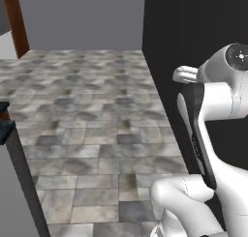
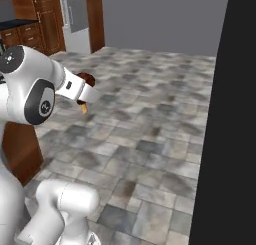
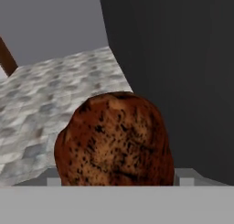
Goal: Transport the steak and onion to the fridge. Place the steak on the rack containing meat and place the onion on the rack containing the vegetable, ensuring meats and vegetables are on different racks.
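The steak (image 3: 114, 141), a dark red-brown mottled lump, sits close in the hand view between the finger tips of my gripper (image 3: 119, 179), which is shut on it. In the right base view the steak (image 2: 88, 79) is a small dark lump with a paler stub hanging below, held by the gripper (image 2: 86, 91) at the end of the white arm, above the tiled floor. A tall light-grey cabinet (image 2: 75, 11), apparently the fridge, stands far back on the left with its front closed; its racks are hidden. The onion is out of view.
A tall black panel (image 2: 230, 139) rises close on the right, also the black panel (image 1: 193, 33). Brown wooden cabinets (image 2: 35, 24) stand at the back left. Grey stone floor tiles (image 1: 92, 115) spread ahead. A dark counter edge (image 1: 12, 144) sits at the left.
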{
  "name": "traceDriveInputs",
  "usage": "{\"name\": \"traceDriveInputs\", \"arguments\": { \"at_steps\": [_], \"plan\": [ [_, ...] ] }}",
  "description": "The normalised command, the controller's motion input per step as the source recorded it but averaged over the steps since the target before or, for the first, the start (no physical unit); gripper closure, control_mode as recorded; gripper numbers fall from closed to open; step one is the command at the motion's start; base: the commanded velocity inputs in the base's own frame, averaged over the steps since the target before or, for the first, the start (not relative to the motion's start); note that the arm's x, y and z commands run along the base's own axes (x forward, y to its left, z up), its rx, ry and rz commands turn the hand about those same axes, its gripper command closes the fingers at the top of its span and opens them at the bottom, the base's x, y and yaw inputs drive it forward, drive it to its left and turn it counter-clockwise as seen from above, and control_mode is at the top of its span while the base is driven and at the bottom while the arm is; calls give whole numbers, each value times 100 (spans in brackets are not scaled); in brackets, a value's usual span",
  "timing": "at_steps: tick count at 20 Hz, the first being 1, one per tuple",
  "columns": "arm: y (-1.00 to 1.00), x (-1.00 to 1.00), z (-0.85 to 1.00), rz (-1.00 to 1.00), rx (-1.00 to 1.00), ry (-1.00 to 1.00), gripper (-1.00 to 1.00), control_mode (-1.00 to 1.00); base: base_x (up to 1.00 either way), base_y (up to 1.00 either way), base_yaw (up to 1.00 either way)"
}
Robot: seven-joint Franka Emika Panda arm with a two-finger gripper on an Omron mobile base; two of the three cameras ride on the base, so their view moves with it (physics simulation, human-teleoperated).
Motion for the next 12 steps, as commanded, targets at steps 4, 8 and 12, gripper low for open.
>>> {"name": "traceDriveInputs", "arguments": {
  "at_steps": [4, 8, 12],
  "plan": [
    [0, 0, 0, 0, 0, 0, 100, 100, 100, -12, 2],
    [0, 0, 0, 0, 0, 0, 100, 100, 100, -3, 5],
    [0, 0, 0, 0, 0, 0, 100, 100, 100, -3, 5]
  ]
}}
